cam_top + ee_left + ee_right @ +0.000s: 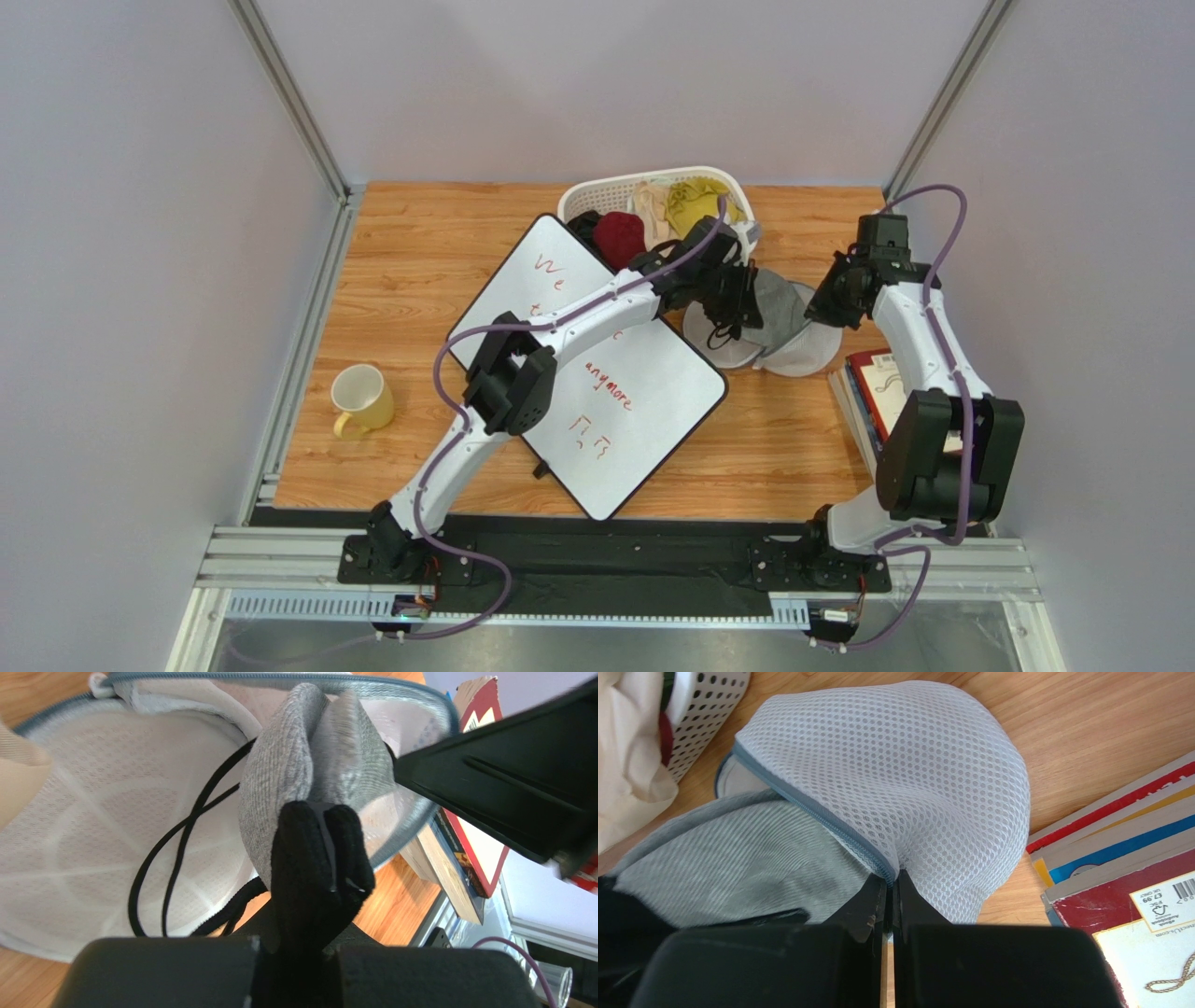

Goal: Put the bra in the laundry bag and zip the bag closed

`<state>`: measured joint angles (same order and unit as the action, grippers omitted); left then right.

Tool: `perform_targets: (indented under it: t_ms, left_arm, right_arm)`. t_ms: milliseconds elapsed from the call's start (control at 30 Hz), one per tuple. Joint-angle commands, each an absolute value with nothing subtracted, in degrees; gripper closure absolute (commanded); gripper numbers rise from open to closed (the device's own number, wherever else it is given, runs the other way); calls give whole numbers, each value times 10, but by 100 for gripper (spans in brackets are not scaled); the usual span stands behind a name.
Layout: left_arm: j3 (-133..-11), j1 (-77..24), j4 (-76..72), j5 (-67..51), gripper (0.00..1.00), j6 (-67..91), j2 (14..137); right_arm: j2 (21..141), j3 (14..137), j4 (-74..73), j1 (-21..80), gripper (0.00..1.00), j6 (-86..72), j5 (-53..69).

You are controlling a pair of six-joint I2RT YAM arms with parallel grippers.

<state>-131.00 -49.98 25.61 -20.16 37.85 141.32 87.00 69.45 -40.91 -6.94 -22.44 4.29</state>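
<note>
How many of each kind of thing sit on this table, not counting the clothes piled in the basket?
Yellow mug: 1
Whiteboard: 1
White slotted basket: 1
Mesh laundry bag: 1
Grey bra: 1
Stack of books: 1
Total: 6

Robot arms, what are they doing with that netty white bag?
They are putting a bra into a wash bag. The left gripper is shut on the grey bra and holds it partly inside the open laundry bag. The right gripper pinches the bag's zipper rim. The bag is not zipped yet.
</note>
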Motion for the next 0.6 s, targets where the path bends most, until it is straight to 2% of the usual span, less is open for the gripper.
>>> perform_targets:
  t_ms: [0,167,367,467,567]
  left_arm:
    - [-1338,-513,204,-210,100,399,1428]
    - [-1336,-514,180,-223,100,416,1448]
    - [-1337,-514,150,-236,100,437,1470]
    - [-1345,-514,142,-240,100,444,1485]
    - [-1361,-515,138,-236,100,446,1497]
  right_arm:
    - [850,722,-410,-67,100,-235,106]
    - [869,716,-405,-70,100,-246,163]
    - [867,715,-411,-78,91,-233,134]
    - [868,721,-421,-78,81,-229,120]
    - [866,729,-438,-75,64,-219,100]
